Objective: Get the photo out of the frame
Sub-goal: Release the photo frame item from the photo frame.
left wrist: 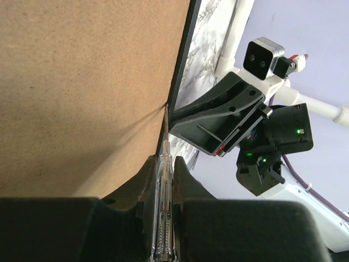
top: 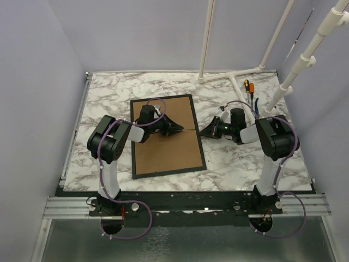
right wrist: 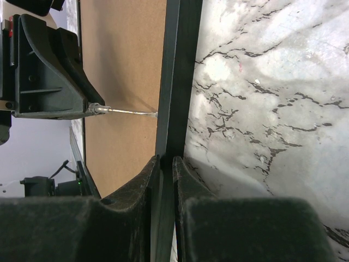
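The frame [top: 163, 147] lies face down on the marble table, its brown back up inside a thin black border [right wrist: 177, 82]. The photo is hidden under that back. My left gripper [top: 177, 129] hovers over the back, shut on a clear-handled screwdriver [left wrist: 163, 185]. The screwdriver's thin shaft [right wrist: 128, 112] reaches the seam between the brown board [left wrist: 82, 82] and the right border. My right gripper [right wrist: 166, 161] comes in from the right and is shut on that right border, facing the left gripper [right wrist: 49, 71].
An orange-handled screwdriver and a blue-handled tool [top: 249, 88] lie at the back right. A white pipe stand [top: 234, 76] rises there, its feet on the marble table [top: 245, 164]. Purple walls close in left and right.
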Motion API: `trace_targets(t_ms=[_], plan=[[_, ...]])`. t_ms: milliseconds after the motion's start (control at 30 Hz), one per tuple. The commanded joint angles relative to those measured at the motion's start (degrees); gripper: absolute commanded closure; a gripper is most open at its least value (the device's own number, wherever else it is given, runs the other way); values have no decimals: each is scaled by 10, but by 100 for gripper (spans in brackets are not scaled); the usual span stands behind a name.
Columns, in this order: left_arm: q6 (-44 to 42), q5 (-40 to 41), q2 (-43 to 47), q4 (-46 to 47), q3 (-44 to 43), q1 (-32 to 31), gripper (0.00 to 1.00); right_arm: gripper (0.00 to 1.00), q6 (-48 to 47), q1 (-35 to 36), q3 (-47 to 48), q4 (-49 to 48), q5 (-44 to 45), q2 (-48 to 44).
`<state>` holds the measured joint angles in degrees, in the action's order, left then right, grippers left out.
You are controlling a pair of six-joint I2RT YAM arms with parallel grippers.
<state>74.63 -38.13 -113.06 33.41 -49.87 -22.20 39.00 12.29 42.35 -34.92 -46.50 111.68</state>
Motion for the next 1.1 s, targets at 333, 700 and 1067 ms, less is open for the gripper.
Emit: trace_targets(t_ms=[333, 700, 1067], plan=[[3, 8, -15, -13, -12, -23, 100, 87, -12, 15, 19, 24, -16, 16], [23, 41, 16, -42, -23, -58, 100, 91, -42, 31, 35, 76, 8, -4], [-71, 158, 60, -282, -118, -104, 100, 91, -61, 45, 43, 105, 25, -21]])
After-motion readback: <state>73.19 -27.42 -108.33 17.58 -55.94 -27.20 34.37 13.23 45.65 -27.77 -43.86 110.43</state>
